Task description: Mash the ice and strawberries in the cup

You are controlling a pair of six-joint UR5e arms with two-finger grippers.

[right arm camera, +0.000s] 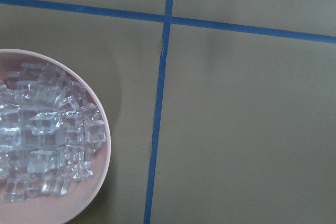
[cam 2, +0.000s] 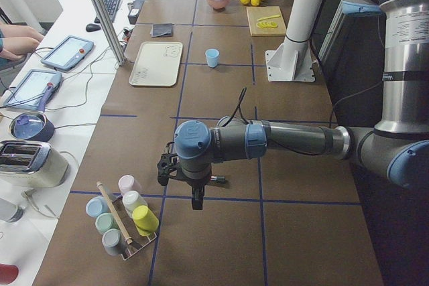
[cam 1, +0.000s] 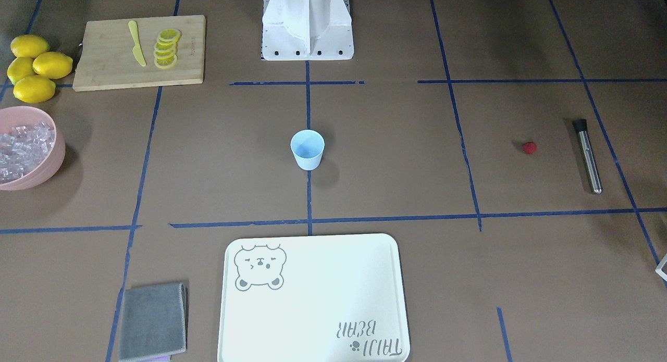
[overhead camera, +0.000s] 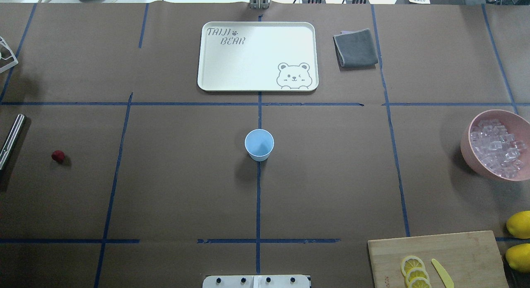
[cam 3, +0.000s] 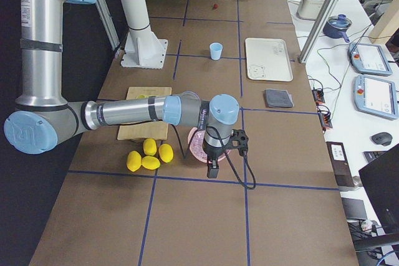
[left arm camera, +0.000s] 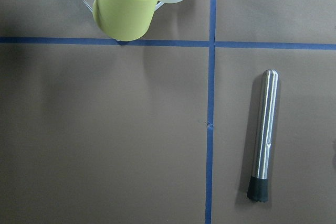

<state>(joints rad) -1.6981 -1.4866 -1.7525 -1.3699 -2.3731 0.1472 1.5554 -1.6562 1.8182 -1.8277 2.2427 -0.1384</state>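
Over table's left end: left gripper (cam 2: 196, 201) hangs near cup rack (cam 2: 124, 222), jaw state can't tell. Right gripper (cam 3: 212, 171) over right end by pink bowl (overhead camera: 469, 158), can't tell either. Ice (overhead camera: 497, 149) in bowl. Cup (overhead camera: 259, 144) upright at centre. Muddler (overhead camera: 10, 141) far left, strawberry (overhead camera: 58, 156) near it, apart.

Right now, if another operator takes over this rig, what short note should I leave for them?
The left gripper hangs over the table near the rod; open or shut cannot be told.
The right gripper hangs near the bowl; its state cannot be told either.
The cup stands upright at the table's centre, empty.
The ice is all in the bowl, on the robot's right.
The strawberry lies on the table on the robot's left, apart from the rod.
Done: nothing yet.
Left: put ice and strawberry into the cup, then mash, probably with the rod.
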